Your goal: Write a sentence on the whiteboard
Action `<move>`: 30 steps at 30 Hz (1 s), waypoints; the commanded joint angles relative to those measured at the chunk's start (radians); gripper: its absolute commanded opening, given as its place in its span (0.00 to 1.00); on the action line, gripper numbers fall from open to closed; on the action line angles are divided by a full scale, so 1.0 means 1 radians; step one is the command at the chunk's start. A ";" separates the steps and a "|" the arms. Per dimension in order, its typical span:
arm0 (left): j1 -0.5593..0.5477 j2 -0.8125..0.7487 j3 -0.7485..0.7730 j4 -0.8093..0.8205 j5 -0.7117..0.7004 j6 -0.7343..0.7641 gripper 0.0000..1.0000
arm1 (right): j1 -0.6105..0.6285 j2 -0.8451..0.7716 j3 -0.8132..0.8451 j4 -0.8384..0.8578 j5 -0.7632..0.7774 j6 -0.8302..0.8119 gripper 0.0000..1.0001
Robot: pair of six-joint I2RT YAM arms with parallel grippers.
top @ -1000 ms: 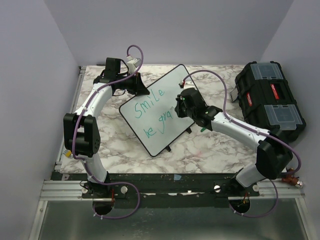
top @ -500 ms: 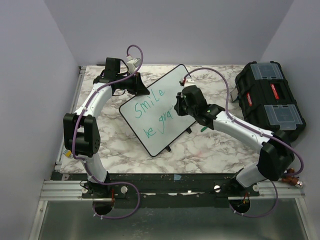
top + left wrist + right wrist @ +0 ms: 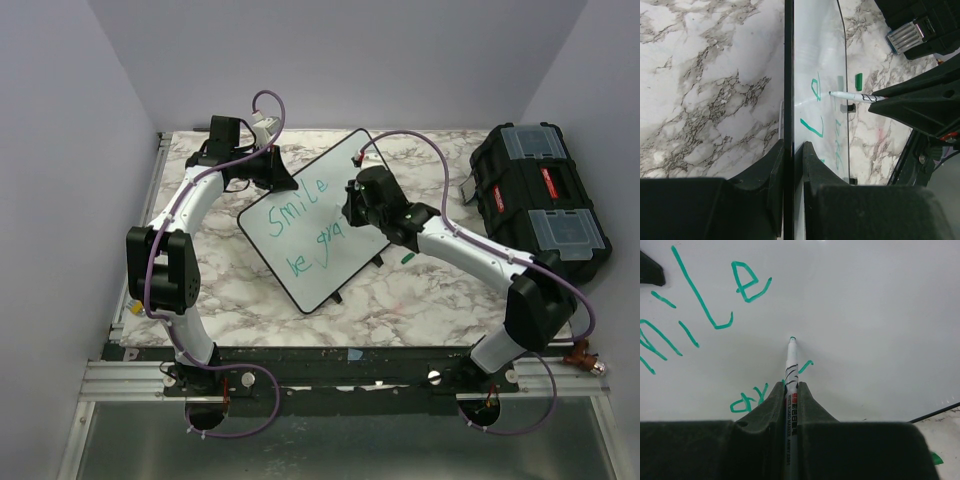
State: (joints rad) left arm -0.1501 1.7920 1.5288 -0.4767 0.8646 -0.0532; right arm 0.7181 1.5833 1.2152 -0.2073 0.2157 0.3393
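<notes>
The whiteboard point(image 3: 345, 175) stands tilted on the marble table, with green writing "Smile" point(image 3: 300, 207) and below it "be gra" point(image 3: 315, 250). My left gripper point(image 3: 281, 178) is shut on the board's upper left edge; in the left wrist view its fingers point(image 3: 810, 160) pinch the black frame point(image 3: 788, 75). My right gripper point(image 3: 352, 207) is shut on a white marker point(image 3: 791, 370) with a green tip. The tip point(image 3: 792, 339) points at the board above the lower line's last letters point(image 3: 747, 400). The marker also shows in the left wrist view point(image 3: 855, 95).
A black toolbox point(image 3: 540, 200) with clear lid compartments stands at the right of the table. A green marker cap point(image 3: 406, 258) lies on the table under the right arm. The board's small black feet point(image 3: 338, 297) rest on the marble.
My right gripper has moved up and left along the board with the marker, away from the end of the lower line. The left arm and the board have not moved.
</notes>
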 commanded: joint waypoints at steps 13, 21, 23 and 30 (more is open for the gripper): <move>-0.002 -0.023 -0.009 0.020 -0.057 0.085 0.00 | 0.000 -0.080 -0.135 -0.007 -0.045 0.017 0.01; -0.002 -0.022 -0.009 0.021 -0.052 0.086 0.00 | -0.002 -0.135 -0.193 -0.040 -0.065 0.021 0.01; -0.002 -0.020 -0.007 0.020 -0.052 0.087 0.00 | -0.001 -0.144 -0.209 -0.041 -0.060 0.022 0.01; -0.002 -0.023 -0.008 0.019 -0.050 0.087 0.00 | -0.001 -0.147 -0.222 -0.043 -0.028 0.024 0.01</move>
State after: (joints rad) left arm -0.1497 1.7920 1.5284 -0.4767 0.8642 -0.0570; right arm 0.7181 1.4563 1.0039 -0.2325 0.1715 0.3523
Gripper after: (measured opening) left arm 0.155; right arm 0.116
